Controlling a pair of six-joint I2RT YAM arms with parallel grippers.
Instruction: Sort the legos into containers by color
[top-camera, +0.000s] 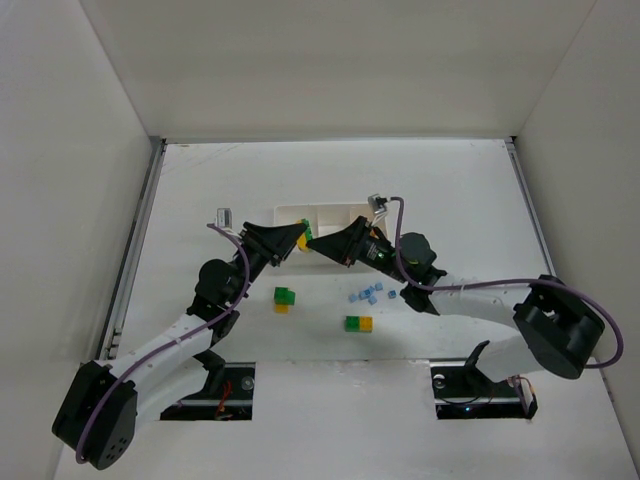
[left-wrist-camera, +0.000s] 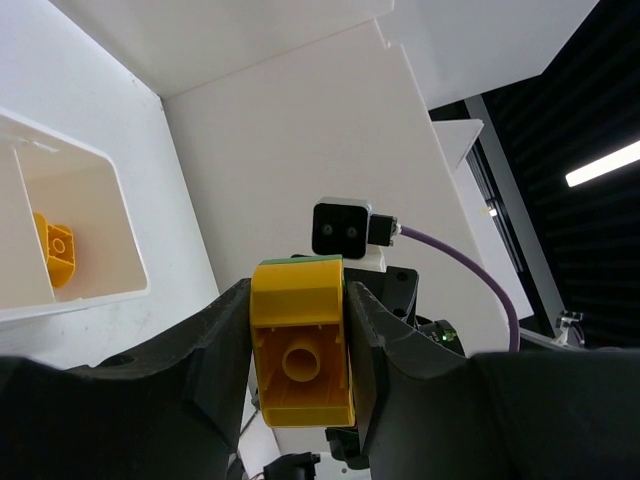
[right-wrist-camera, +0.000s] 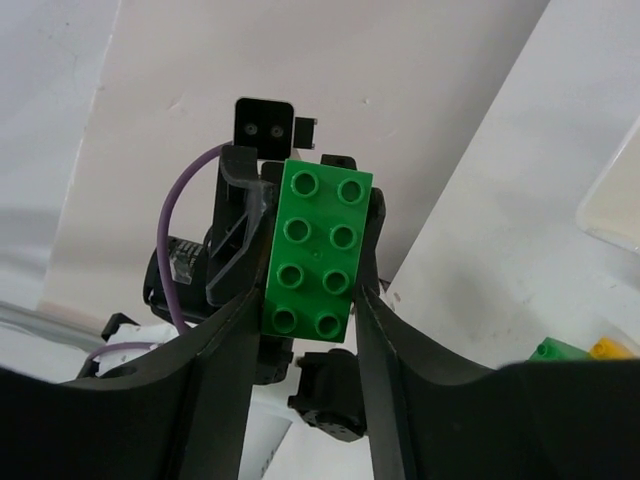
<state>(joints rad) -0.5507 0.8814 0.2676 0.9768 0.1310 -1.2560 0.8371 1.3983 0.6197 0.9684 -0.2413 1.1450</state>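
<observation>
A stacked yellow and green lego pair (top-camera: 304, 240) is held in the air between both grippers, just in front of the white tray (top-camera: 330, 208). My left gripper (top-camera: 298, 241) is shut on the yellow brick (left-wrist-camera: 300, 345); a green edge (left-wrist-camera: 298, 262) shows at its far end. My right gripper (top-camera: 314, 244) is still part open around the green brick (right-wrist-camera: 315, 250), studs facing its camera. A yellow brick (left-wrist-camera: 57, 250) lies in one tray compartment (left-wrist-camera: 95, 215). Two more green and yellow pairs (top-camera: 285, 298) (top-camera: 359, 323) and several tiny light blue bricks (top-camera: 368, 293) lie on the table.
White walls enclose the table on three sides. The tray's corner (right-wrist-camera: 622, 200) and a green and yellow pair (right-wrist-camera: 570, 350) show at the right of the right wrist view. Each wrist view sees the other arm's camera (left-wrist-camera: 342, 228) (right-wrist-camera: 265, 120) straight ahead.
</observation>
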